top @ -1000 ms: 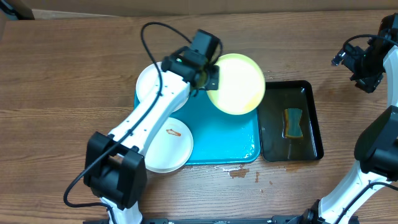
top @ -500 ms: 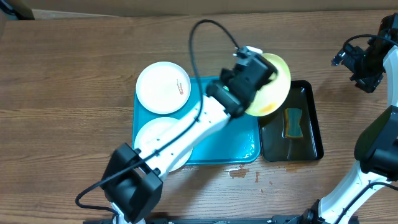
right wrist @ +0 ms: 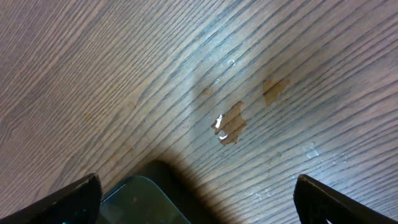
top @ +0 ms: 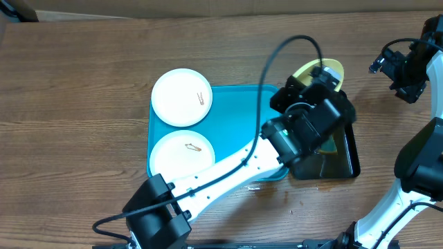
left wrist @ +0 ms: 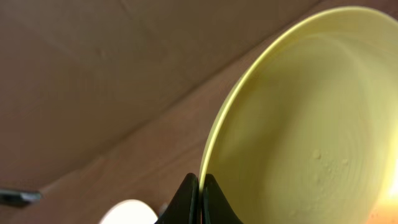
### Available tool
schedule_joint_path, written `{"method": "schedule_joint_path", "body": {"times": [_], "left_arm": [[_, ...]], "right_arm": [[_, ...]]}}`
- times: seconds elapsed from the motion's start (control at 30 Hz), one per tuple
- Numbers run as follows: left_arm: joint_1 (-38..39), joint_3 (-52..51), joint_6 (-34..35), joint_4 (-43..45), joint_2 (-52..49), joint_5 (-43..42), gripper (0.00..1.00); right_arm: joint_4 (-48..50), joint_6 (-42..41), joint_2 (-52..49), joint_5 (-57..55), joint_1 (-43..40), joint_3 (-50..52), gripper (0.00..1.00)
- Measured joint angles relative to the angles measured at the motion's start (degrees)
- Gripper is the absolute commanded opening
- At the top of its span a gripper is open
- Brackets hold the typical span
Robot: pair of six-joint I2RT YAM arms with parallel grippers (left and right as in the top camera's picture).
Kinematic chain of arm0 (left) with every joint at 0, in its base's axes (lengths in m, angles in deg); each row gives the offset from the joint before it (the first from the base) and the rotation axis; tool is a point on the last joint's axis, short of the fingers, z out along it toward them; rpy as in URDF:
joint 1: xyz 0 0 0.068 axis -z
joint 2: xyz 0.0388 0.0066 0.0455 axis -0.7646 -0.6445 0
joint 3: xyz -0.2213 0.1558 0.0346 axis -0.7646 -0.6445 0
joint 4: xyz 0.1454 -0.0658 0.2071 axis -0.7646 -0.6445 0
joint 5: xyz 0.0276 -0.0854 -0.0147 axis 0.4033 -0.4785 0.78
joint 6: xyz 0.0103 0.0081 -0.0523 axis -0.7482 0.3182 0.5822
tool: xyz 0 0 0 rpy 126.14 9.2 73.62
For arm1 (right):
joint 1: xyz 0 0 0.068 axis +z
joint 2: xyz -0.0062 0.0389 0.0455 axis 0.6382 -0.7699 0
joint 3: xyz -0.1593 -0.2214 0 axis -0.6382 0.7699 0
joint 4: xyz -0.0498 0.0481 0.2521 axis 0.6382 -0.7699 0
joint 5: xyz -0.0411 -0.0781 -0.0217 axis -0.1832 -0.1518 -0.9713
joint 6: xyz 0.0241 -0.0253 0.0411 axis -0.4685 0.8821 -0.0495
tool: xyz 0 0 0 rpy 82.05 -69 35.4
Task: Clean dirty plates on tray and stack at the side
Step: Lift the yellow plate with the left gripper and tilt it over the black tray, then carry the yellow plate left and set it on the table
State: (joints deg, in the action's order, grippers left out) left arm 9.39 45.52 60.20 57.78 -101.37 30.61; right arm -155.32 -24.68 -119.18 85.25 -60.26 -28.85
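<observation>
Two white plates lie on the left of the turquoise tray: the far plate and the near plate, each with a small orange smear. The third plate, pale with a yellow-green rim, stands tilted on edge above the far end of the black tray. My left gripper is shut on its rim. In the left wrist view both black fingers pinch that rim, and the plate's hollow fills the right side with my left gripper at its edge. My right gripper hangs open at the far right, holding nothing.
A narrow black tray holding shallow liquid stands right of the turquoise tray, largely covered by my left arm. Under my right gripper are bare wood with small wet spots and a corner of the black tray. Cardboard stands along the table's back.
My left arm swung right with the yellow-green plate, from over the turquoise tray to above the black tray, tipping it up on edge. The right arm has not moved.
</observation>
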Motion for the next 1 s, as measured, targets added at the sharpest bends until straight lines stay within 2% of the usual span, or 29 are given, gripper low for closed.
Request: {"method": "schedule_joint_path", "body": {"times": [0.5,0.87,0.93,1.0], "left_arm": [[3.78,0.07,-22.43,16.11,-0.04,6.71,0.04],[4.0,0.07,-27.15,19.67,-0.15,8.81,0.04],[3.56,0.11,-26.45,20.06,-0.15,9.22,0.04],[2.84,0.39,-23.82,15.39,-0.15,7.72,0.04]], "right_arm": [[-0.02,-0.02,0.0,0.0,0.0,0.0,1.0],[-0.02,0.0,-0.02,0.0,0.02,0.0,1.0],[-0.04,-0.02,0.0,0.0,0.0,0.0,1.0],[-0.04,-0.04,0.0,0.0,0.0,0.0,1.0]]}}
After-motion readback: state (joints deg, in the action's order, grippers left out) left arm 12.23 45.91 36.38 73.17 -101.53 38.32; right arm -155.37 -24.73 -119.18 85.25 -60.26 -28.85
